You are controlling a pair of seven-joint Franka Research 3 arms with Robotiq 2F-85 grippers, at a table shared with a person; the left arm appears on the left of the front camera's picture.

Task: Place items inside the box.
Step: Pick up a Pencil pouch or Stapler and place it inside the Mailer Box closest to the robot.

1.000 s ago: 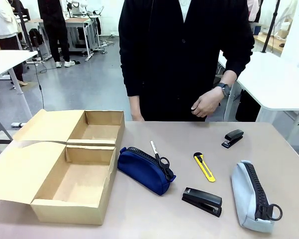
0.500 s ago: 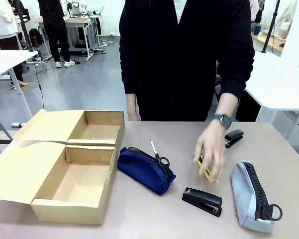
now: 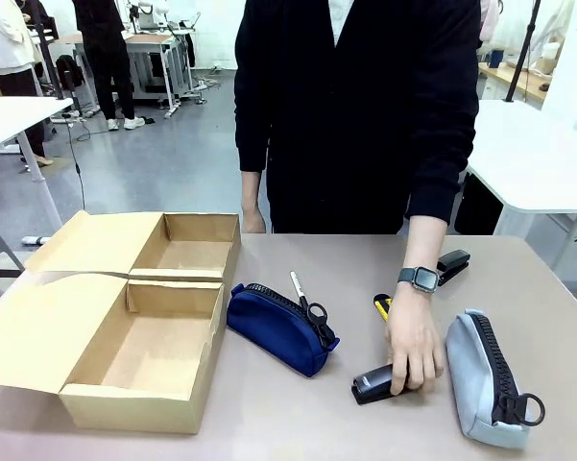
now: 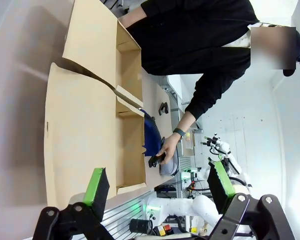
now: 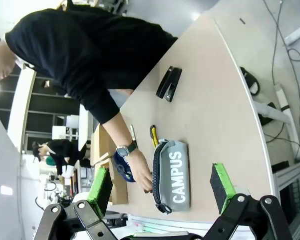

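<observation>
Person's hand (image 3: 415, 351) was over yellow utility knife (image 3: 381, 305) half a second ago. It now grips near black stapler (image 3: 372, 383) on tabletop (image 3: 269, 413), between navy pouch (image 3: 278, 327) and grey-blue pouch (image 3: 485, 379). Box (image 3: 134, 389) open at left, both compartments bare — nothing placed yet. Left tool (image 4: 157, 182), right tool (image 5: 160, 184) — jaws wide, holding nothing.

Beyond the beige tabletop (image 3: 269, 423) lies a glossy grey floor (image 3: 163, 163). A white table (image 3: 10, 115) stands left of it, another (image 3: 533, 154) right, and a cluttered desk (image 3: 158, 43) farther back.
</observation>
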